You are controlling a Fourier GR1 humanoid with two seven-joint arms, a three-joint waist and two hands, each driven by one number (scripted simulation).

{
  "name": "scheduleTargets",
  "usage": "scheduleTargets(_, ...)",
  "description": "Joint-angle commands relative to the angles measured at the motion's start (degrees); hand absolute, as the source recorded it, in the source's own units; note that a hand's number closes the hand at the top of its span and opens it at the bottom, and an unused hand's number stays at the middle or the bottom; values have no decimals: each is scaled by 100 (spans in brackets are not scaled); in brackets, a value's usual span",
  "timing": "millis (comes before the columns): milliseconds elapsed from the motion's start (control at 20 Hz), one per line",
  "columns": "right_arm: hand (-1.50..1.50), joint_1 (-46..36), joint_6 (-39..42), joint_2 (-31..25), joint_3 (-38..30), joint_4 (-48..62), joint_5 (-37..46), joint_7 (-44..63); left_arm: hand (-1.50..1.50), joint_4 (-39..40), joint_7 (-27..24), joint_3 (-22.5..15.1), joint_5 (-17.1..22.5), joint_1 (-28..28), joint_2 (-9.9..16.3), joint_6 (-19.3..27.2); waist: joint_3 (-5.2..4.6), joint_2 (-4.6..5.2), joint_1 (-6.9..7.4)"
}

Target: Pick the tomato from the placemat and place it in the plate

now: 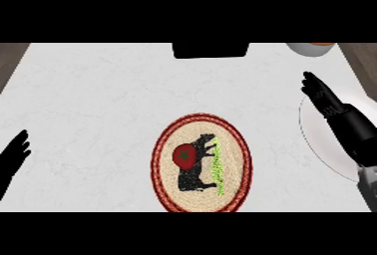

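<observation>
A red tomato point(184, 155) with a green stem lies on the round woven placemat point(234, 149), which has a red rim and a black animal figure. The white plate point(313, 137) sits at the right edge, partly covered by my right forearm. My right hand point(325, 98) hovers over the plate's upper part, fingers straight and pointing away, well to the right of the tomato. My left hand point(13, 157) rests open at the left edge, far from the placemat.
A black object point(211, 50) stands at the counter's far edge, centre. A grey container point(312, 48) with something orange shows at the far right. The pale marble counter point(95, 99) spreads wide to the left of the placemat.
</observation>
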Motion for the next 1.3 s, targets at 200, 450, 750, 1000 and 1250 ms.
scheduleTargets(200, -150, -224, 1673, 514, 2096, 1029, -234, 1566, 0, -1350, -904, -524, -212, -1411, -177, -520, -75, 304, 996)
scheduleTargets(450, -150, -1631, 3129, 321, 3313, 844, 733, 1637, 0, -1842, -1216, -1167, -227, -1921, -557, -986, -97, 189, 1574)
scheduleTargets(750, -150, -3326, 4253, 1194, 4069, 1475, 1338, 1540, 0, -1774, -1201, -1431, -385, -2311, -936, -853, -55, 92, 1255)
scheduleTargets(1000, -150, -4560, 4853, 2192, 4152, 2775, 1523, 1525, 0, -1722, -1326, -1470, -545, -2091, -1006, -753, -57, 5, 974)
scheduleTargets(1250, -150, -5162, 5573, 3290, 4193, 4433, 1135, 2079, 0, -1656, -1216, -1446, -694, -2217, -1168, -519, -62, -32, 718)
